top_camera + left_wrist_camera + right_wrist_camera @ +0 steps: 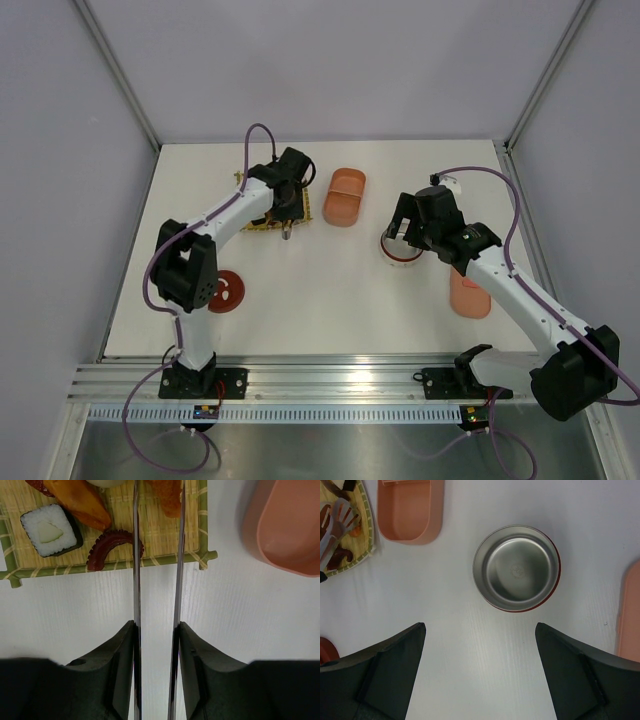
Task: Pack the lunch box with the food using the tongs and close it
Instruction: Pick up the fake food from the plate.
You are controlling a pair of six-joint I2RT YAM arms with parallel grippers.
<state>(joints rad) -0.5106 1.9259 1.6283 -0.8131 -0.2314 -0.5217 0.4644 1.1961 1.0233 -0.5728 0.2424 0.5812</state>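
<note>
The tongs (136, 570) are pinched in the left gripper (156, 627), jaws narrow on both blades. In the left wrist view their long axis runs straight ahead across the near edge of the mat (195, 555). The food (82, 502) — sushi roll (50, 530), tentacle (114, 547) — lies mostly left of the blades, whose tips are cut off. Top view: the left arm, the nearer one, partly hides the mat, with the lunch box (345, 197) just right. Right wrist view: the right gripper (480, 645) stands wide and empty above a metal bowl (516, 567).
</note>
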